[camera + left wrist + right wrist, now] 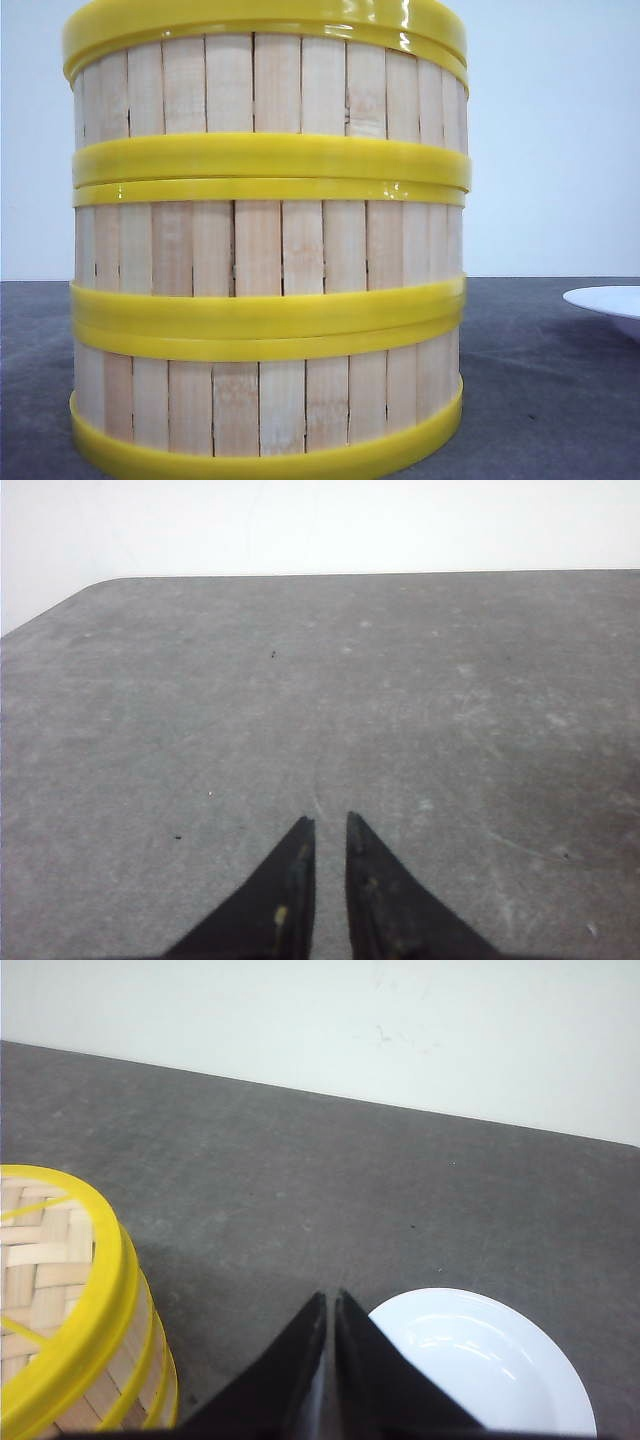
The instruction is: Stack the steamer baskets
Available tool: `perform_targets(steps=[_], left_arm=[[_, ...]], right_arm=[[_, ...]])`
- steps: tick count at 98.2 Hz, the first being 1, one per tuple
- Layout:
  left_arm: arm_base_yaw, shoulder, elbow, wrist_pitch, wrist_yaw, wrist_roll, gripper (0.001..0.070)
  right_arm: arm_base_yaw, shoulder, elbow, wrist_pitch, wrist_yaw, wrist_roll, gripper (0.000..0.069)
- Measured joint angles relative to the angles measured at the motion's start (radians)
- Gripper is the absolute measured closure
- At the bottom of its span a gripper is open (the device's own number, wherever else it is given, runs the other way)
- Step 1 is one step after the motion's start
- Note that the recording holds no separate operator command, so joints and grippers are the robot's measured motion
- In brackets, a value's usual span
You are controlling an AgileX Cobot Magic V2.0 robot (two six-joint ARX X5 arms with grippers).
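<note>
Left gripper [330,825] over bare grey table [400,680], black fingers nearly together with a thin slit between, nothing pinched. Right gripper [331,1300] pressed together as well, tips meeting, empty, hanging above the table between the stack and a white plate [490,1360]. Three steamer baskets [268,240] stacked one on another in a straight column, yellow rims meeting in doubled bands, pale slats upright, filling the front view close to the camera. Plate edge showing at 3 o'clock of the stack, apart from it. Topmost basket seen from the right wrist: woven lid visible inside the yellow rim.
</note>
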Motion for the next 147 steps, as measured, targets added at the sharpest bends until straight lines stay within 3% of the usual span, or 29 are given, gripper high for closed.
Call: perform_targets(steps=[67,95,109,129,147], left_arm=[[0.0,0.0,0.0,0.0,0.0,0.0,0.0681],[0.0,0.0,0.0,0.0,0.0,0.0,0.0681],[0.0,0.0,0.0,0.0,0.0,0.0,0.0681],[0.0,0.0,0.0,0.0,0.0,0.0,0.0681],[0.0,0.0,0.0,0.0,0.0,0.0,0.0681]], right_arm=[[0.0,0.0,0.0,-0.001,0.0,-0.002,0.0681],[-0.016,0.0,0.0,0.0,0.005,-0.084,0.0681],[-0.119,0.0,0.0,0.053,0.006,-0.146,0.0681],[-0.371,0.0,0.0,0.156,-0.009,-0.219,0.0681],[-0.643,0.0,0.0,0.243,-0.154,-0.265,0.0681]])
